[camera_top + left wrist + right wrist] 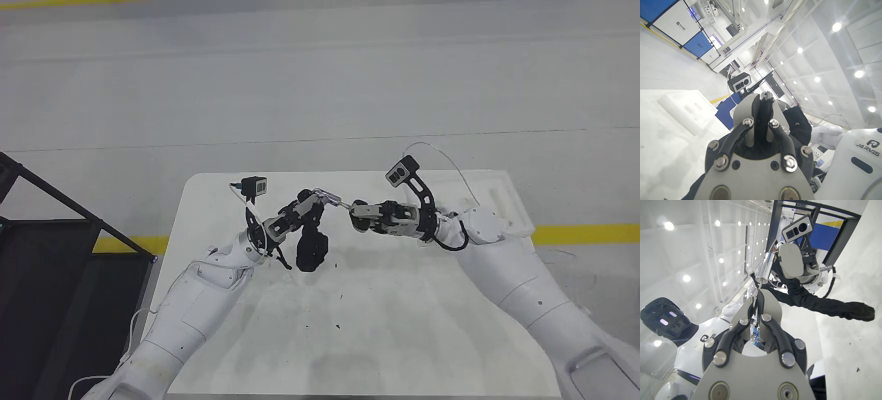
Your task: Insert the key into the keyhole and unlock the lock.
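Polished chrome cylindrical lock (764, 266) clamped in left gripper (763, 99) above matte white table (400, 330), soft black fabric sleeve (829, 308) dangling, thin flat metal key (759, 288) pinched by right gripper (758, 296), tip at keyhole (760, 280)

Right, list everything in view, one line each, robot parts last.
lock: one, silver cylinder, held above the table in the left gripper.
key: one, silver, thin, in the right gripper, tip at the lock's end face.
cloth: one, black, hanging from the left gripper beside the lock.
foam tray: one, white, at the table's far corner on the right arm's side.
table: one, white, under both arms.
rack: one, black, beside the table on the left arm's side.
left gripper: one, grey with black links, shut on the lock.
right gripper: one, grey with black links, shut on the key.
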Tool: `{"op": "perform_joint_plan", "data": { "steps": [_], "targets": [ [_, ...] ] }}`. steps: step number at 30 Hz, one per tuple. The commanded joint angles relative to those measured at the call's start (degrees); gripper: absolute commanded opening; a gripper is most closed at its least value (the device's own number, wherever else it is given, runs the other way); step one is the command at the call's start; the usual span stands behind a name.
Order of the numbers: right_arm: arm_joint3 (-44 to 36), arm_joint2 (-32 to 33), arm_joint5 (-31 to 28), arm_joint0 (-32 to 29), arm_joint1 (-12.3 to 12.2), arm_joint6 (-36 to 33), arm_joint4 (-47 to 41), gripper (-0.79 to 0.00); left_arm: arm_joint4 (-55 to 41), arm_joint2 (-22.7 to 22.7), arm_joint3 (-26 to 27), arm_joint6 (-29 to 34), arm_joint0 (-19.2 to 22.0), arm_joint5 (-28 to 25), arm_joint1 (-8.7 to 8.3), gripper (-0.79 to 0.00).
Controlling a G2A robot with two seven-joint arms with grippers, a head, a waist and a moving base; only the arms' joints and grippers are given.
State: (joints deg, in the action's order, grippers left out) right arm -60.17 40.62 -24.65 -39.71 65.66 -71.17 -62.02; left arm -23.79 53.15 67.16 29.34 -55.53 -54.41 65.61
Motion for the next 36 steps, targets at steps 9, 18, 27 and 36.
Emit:
{"op": "perform_joint_plan", "data": {
  "steps": [9,18,27,36],
  "targets": [
    [-2.10,1.58,10.29,-2.27,0.92,2.19,-2.67,-0.785,0.00,0.00,0.00,0.00,0.00,0.00,0.00,-0.785],
    [-4.32,3.98,20.48,-4.90,1.34,4.66,-7.29,-0.785,0.00,0.00,0.00,0.00,0.00,0.00,0.00,-0.785],
    [-5.18,6.09,27.74,-6.64,1.81,6.92,-10.12,-0.785,0.00,0.00,0.00,0.00,0.00,0.00,0.00,-0.785],
    [-5.35,7.31,30.59,-7.33,2.29,6.22,-8.74,0.000,0.00,0.00,0.00,0.00,0.00,0.00,0.00,-0.785]
  ]
}}
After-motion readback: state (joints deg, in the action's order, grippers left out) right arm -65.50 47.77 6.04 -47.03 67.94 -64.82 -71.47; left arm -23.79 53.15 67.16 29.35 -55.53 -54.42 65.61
